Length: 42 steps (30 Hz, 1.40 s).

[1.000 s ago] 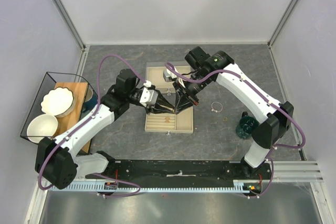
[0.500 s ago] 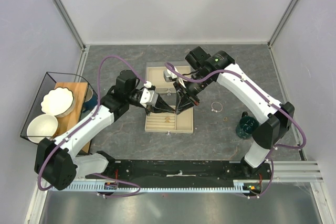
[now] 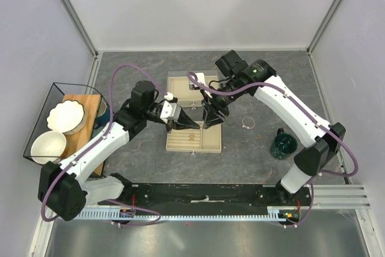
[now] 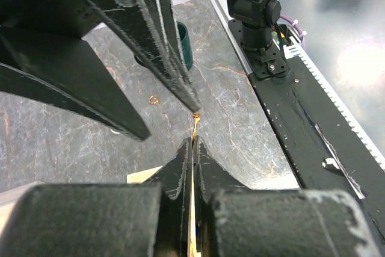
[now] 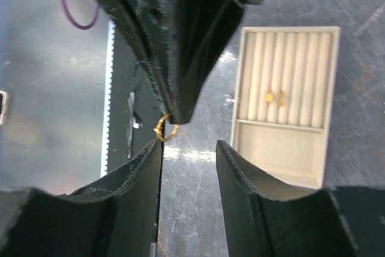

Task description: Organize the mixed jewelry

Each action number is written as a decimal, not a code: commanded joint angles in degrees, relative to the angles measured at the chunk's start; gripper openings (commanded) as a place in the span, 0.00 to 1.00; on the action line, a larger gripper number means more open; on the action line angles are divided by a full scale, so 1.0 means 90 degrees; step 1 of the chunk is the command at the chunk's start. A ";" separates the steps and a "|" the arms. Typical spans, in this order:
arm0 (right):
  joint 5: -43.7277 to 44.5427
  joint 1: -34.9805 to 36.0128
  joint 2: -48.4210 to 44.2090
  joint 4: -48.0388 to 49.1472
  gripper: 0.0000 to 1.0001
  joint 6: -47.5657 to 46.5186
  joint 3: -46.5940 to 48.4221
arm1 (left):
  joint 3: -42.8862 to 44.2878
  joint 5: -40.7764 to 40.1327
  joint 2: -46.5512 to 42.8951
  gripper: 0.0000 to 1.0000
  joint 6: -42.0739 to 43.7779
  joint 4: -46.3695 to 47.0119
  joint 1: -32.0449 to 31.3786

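Observation:
My left gripper (image 4: pixel 194 142) is shut on a small gold ring (image 5: pixel 165 129), which sticks out past its tips; its edge also shows as the ring (image 4: pixel 196 122) in the left wrist view. The right gripper (image 5: pixel 188 148) stands open around that spot, one finger (image 5: pixel 144 167) close beside the ring. Both grippers, the left gripper (image 3: pixel 195 126) and the right gripper (image 3: pixel 208 121), meet over the beige slotted box (image 3: pixel 174 82). Two gold rings (image 5: pixel 275 96) sit in the box's slots. A thin silver hoop (image 3: pixel 247 123) lies on the table to the right. A small copper ring (image 4: pixel 154 99) lies loose on the table.
A dark green glass vessel (image 3: pixel 283 145) stands at the right, near the right arm. At the left edge a wire basket (image 3: pixel 36 118) holds two white bowls and a wooden board. The black base rail (image 3: pixel 204 197) runs along the near edge.
My left gripper closed on the gold ring. The right gripper opened and let go of it, and its wrist shifted slightly back and right.

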 commanded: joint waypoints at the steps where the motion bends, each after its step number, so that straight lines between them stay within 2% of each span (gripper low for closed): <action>1: 0.1215 -0.0008 -0.0491 0.0804 0.50 0.0816 0.0081 | 0.0167 -0.0291 -0.0218 0.02 -0.0326 -0.0055 -0.0032; 6: 0.2049 -0.0008 -0.0999 0.1791 0.50 0.1315 -0.0532 | 0.0313 -0.1313 -0.0219 0.02 -0.1311 0.0082 -0.0032; 12: 0.1835 0.0002 -0.1215 0.1977 0.47 0.1452 -0.0797 | 0.0802 -0.2497 0.0065 0.02 -0.2044 -0.0143 -0.0032; 15: 0.1874 -0.0008 -0.1235 0.2299 0.43 0.1686 -0.1012 | 0.0802 -0.2761 0.0201 0.02 -0.2717 0.0052 -0.0032; 19: 0.2069 0.0002 -0.1166 0.2573 0.41 0.1814 -0.1062 | 0.0763 -0.2762 0.0328 0.02 -0.3187 0.0287 -0.0032; 23: 0.2108 0.0002 -0.1166 0.2661 0.41 0.1872 -0.1023 | 0.0783 -0.2880 0.0377 0.02 -0.3188 0.0277 -0.0032; 42: 0.1982 0.0002 -0.0951 0.2798 0.38 0.1882 -0.1091 | 0.0646 -0.2245 0.0250 0.02 -0.3402 0.0540 -0.0022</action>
